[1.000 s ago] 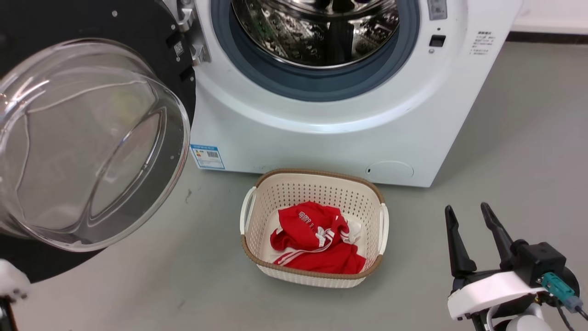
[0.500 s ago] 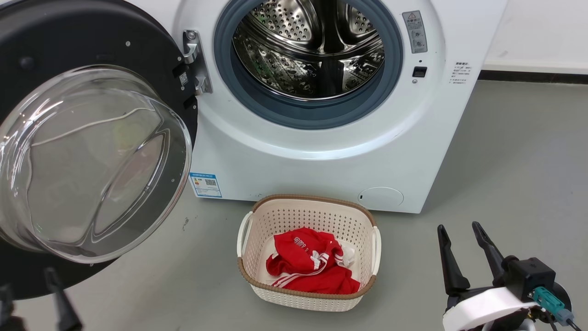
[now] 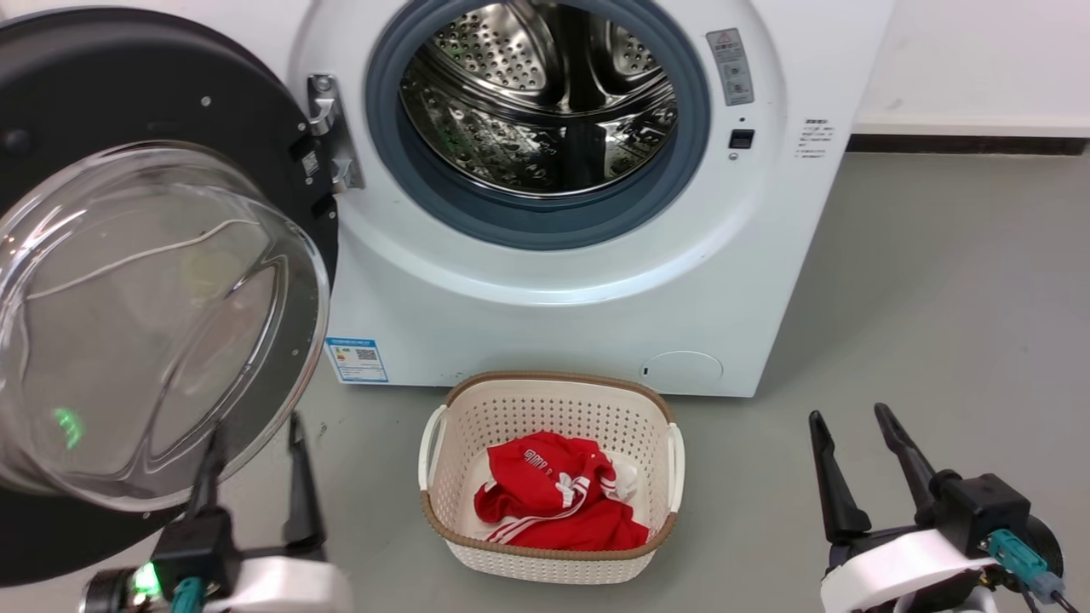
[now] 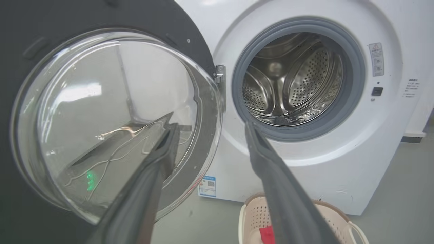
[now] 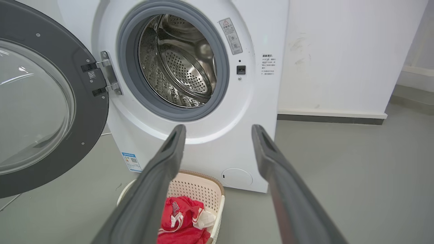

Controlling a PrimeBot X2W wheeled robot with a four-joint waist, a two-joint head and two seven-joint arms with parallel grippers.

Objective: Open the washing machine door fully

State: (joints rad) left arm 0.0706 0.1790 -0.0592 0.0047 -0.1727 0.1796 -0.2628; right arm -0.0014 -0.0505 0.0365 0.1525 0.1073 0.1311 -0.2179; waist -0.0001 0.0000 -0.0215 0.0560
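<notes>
- The washing machine door (image 3: 153, 298) is seen swung out on its hinge (image 3: 328, 128) to the left of the washing machine (image 3: 545, 315), and the drum (image 3: 536, 111) mouth is fully uncovered. The door is judged at or near the end of its swing. Whether any travel is left cannot be told.
- The left gripper (image 3: 255, 426) is spread wide with nothing held. It is placed low, at the bottom edge of the door's glass bowl. In the left wrist view one finger (image 4: 159, 162) is seen against the glass; contact or a small gap cannot be told.
- The right gripper (image 3: 849, 415) is also spread wide with nothing held. It is placed well apart from the door, over bare floor (image 3: 937, 298) to the right of the basket (image 3: 545, 404).
- Risk: if a push is given on the bulging glass, a slip off the smooth curve is likely. The finger could be scraped across the glass or jammed under the black rim.
- Risk: if the door is already at its stop, more force would be loaded onto the hinge, or the machine would be shifted.
- Risk: after a hard shove the door could be bounced off its stop and swung back toward the opening, so the task would be partly undone.
- Risk: the basket with the red garment (image 3: 553, 507) is set just in front of the machine, near the left gripper. It could be knocked by a sideways sweep of that arm.
</notes>
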